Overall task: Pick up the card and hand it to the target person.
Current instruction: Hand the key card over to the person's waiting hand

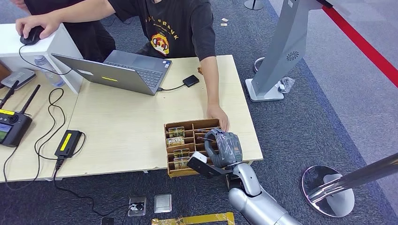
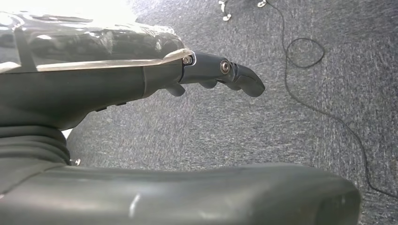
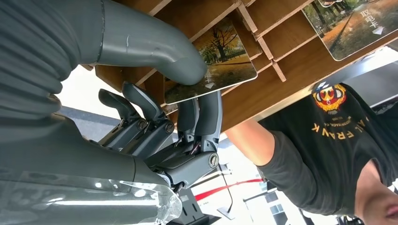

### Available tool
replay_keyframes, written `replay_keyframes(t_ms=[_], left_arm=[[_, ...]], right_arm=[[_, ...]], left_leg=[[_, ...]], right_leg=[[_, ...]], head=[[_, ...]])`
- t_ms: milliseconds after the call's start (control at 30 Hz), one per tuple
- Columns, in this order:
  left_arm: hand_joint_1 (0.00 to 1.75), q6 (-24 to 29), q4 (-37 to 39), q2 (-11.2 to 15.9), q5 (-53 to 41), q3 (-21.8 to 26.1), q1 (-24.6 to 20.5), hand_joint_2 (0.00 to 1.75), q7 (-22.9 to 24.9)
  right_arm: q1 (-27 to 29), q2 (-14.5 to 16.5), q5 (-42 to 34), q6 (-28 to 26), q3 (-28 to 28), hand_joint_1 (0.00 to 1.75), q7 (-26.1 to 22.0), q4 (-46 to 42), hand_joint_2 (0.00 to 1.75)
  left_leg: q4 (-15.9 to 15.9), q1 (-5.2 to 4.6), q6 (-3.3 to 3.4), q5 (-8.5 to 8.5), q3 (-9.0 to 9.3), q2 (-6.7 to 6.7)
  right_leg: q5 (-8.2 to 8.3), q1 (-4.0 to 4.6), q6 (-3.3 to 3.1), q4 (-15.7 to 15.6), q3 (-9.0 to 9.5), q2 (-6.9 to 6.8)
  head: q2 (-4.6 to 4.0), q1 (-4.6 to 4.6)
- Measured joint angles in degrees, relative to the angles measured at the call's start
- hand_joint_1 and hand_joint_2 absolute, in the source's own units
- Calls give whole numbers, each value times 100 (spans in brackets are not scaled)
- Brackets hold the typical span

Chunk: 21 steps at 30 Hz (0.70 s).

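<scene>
The right robot hand [image 1: 224, 146] sits low and right of centre in the head view, over the right side of the wooden box [image 1: 170, 127] on the table [image 1: 122, 126]. In the right wrist view it pinches a card [image 3: 220, 63]: the thumb [image 3: 159, 49] presses on the printed face and the dark fingers [image 3: 206, 117] back it from the other side. The card stands within the box's slots, between the wooden dividers; its long axis runs from just left of the middle of that frame up toward the right. Its face shows autumn trees and a small white mark too small to read. A second card [image 3: 352, 26] with a similar tree scene and white characters lies in the upper right of that frame.

The person [image 1: 178, 28] at the top of the head view wears a black shirt with an orange emblem and letters reading "FRANK"; one hand [image 1: 218, 115] rests at the box's far right corner. An open laptop [image 1: 117, 70] stands at the upper left.

The left robot hand [image 2: 220, 75] hangs over grey carpet with its fingers apart and holds nothing.
</scene>
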Motion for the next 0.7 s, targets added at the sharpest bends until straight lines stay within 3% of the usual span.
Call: replay_keyframes(t_ms=[200,433,600,700], left_arm=[[0,19,0,0,41,-4,2,0,13],[0,42,0,1,95,-34,3,0,30],[0,48,0,2,95,-84,2,0,36],[0,48,0,2,39,-139,-4,0,39]], right_arm=[[54,-2,288,-222,-78,175,154,-103,175],[266,-66,1081,-370,-430,170,409,-1119,175],[313,-79,1309,-388,-739,164,365,-1808,175],[264,-64,1140,-389,-856,172,240,-1992,175]], left_leg=[[0,0,0,0,-2,0],[0,0,0,0,-4,1],[0,0,0,0,-1,2],[0,0,0,0,-2,1]], right_leg=[[0,0,0,0,-1,0],[0,0,0,0,-4,0],[0,0,0,0,-2,0],[1,0,0,1,-1,1]], head=[[0,5],[0,2],[0,-3],[0,2]])
